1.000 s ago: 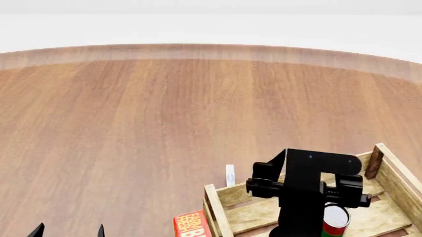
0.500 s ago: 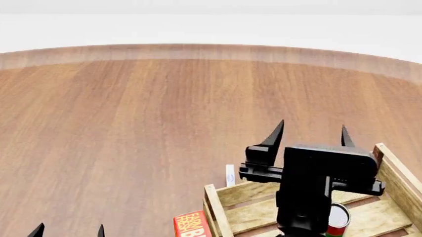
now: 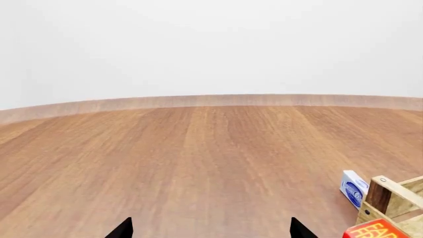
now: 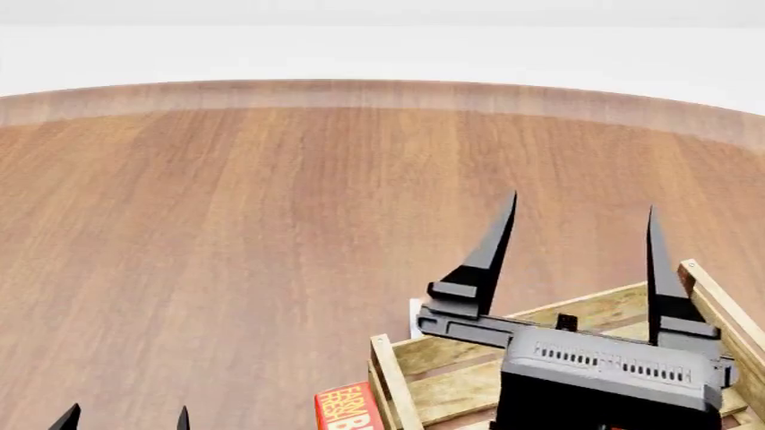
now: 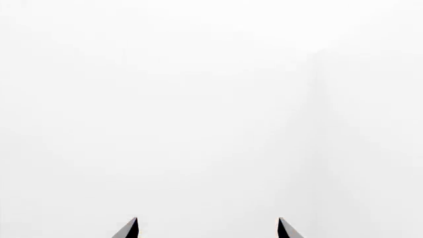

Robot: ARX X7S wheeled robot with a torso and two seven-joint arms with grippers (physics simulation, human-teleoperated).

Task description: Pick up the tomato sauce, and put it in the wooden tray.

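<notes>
The wooden tray (image 4: 413, 354) of pale slats sits at the bottom right of the head view; one corner post shows in the left wrist view (image 3: 383, 191). The tomato sauce can is hidden behind my right arm. My right gripper (image 4: 582, 213) is open and empty, raised above the tray with its fingers pointing up and away; in the right wrist view (image 5: 206, 227) only its two tips show against a blank white wall. My left gripper (image 4: 125, 417) is open and empty, low at the bottom left; its tips show in the left wrist view (image 3: 211, 228) over bare table.
A red box (image 4: 347, 405) stands against the tray's left side; it also shows in the left wrist view (image 3: 373, 232). A small white and blue packet (image 4: 416, 315) lies just beyond the tray, and shows in the left wrist view (image 3: 353, 187). The wooden table (image 4: 239, 224) stretches far ahead.
My right gripper has risen and tilted upward, away from the can in the tray. The can showed beside the arm earlier and is now hidden. The left gripper has not moved.
</notes>
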